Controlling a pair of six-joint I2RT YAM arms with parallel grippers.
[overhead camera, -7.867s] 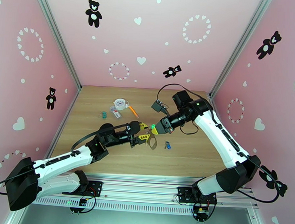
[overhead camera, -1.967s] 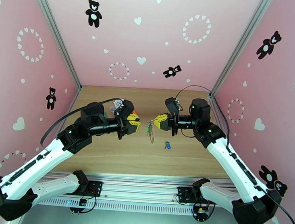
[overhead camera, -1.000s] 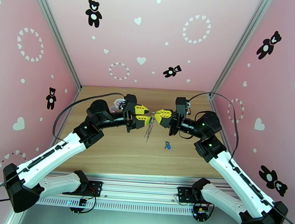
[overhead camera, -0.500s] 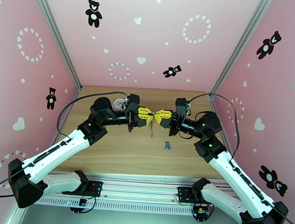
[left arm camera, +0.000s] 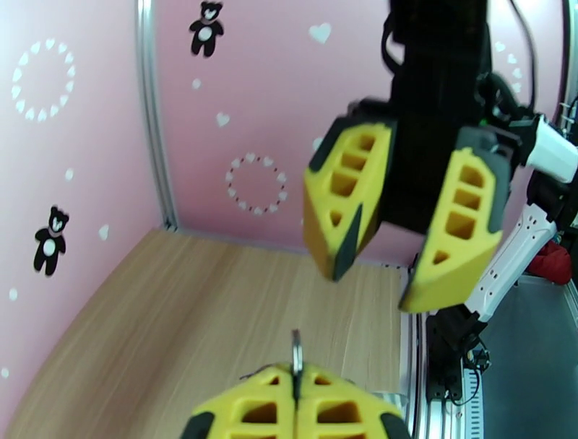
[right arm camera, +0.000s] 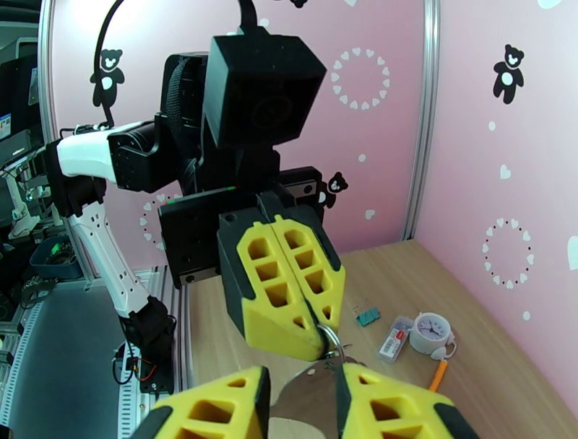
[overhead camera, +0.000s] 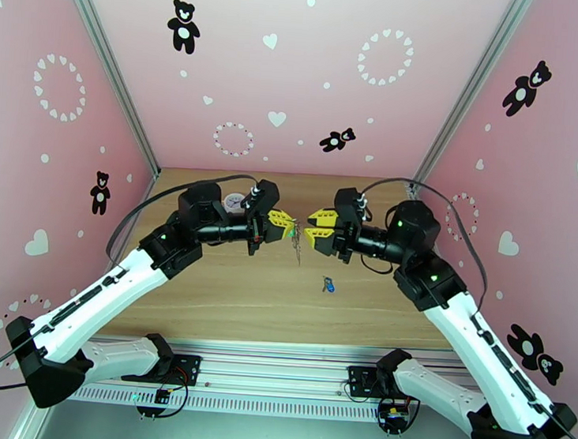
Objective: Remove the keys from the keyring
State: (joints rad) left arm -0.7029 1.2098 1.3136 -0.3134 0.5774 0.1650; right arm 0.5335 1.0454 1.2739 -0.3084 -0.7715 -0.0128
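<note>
Materials and finish, bench scene.
Keyring [right arm camera: 330, 338] ring of thin bright metal, glossy. Left gripper [right arm camera: 319, 341] fingers [right arm camera: 278, 296] of yellow plastic, matt, moulded cut-outs, black edging. Table [overhead camera: 228, 291] of pale wood grain, smooth, satin. Pink walls [overhead camera: 221, 53] matt; posts [overhead camera: 112, 69] of brushed aluminium.

Fingers [right arm camera: 260, 325] are yellow and black; the desk [overhead camera: 244, 292] is pale wood grain; pink walls [overhead camera: 316, 60] carry white hearts and black bears; one key [overhead camera: 329, 283] has a blue tag.
</note>
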